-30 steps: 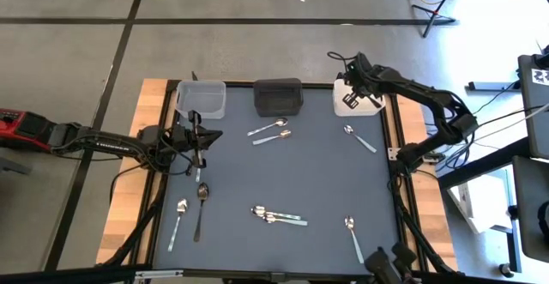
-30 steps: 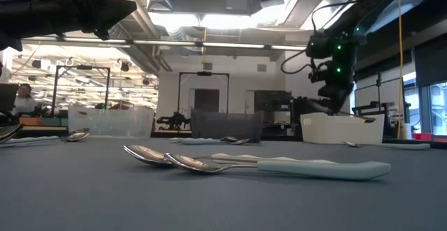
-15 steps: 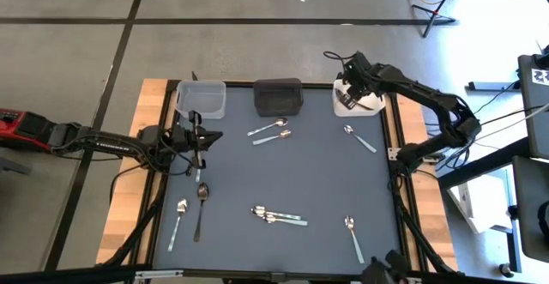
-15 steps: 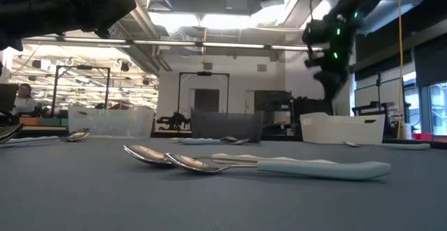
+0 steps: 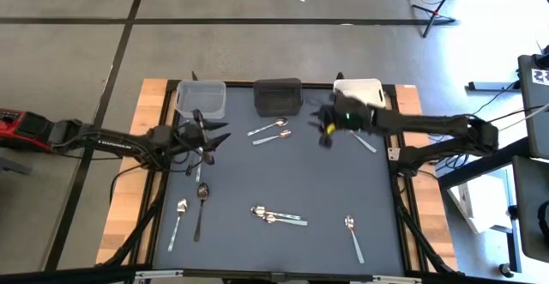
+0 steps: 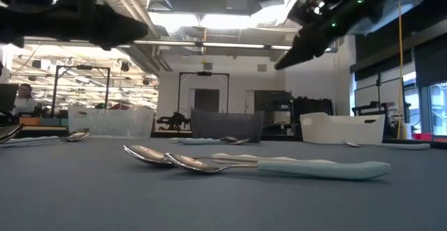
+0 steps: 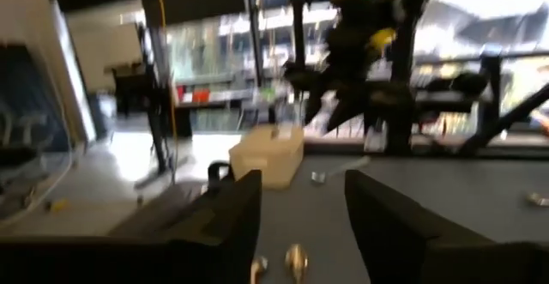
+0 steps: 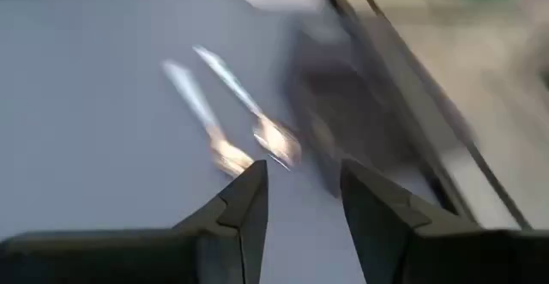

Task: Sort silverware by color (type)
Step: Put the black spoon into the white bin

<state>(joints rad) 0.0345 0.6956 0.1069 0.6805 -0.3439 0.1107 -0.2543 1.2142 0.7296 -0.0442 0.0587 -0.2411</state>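
High view: the silverware lies scattered over my dark mat. A pair of spoons sits just in front of the black bin, and one spoon lies below the white bin. Two more, the twin spoons, lie side by side near the mat's middle, close to the front. A single spoon rests at the front right. Toward the front left, a dark spoon lies beside a silver spoon.

My right gripper hangs above the mat between the pair of spoons and the spoon under the white bin. In my right wrist view its fingers stand parted with nothing between them, and the pair of spoons shows beyond.

My left gripper hovers over the mat's left side, just in front of the clear bin. Its fingers are spread as well, holding nothing.
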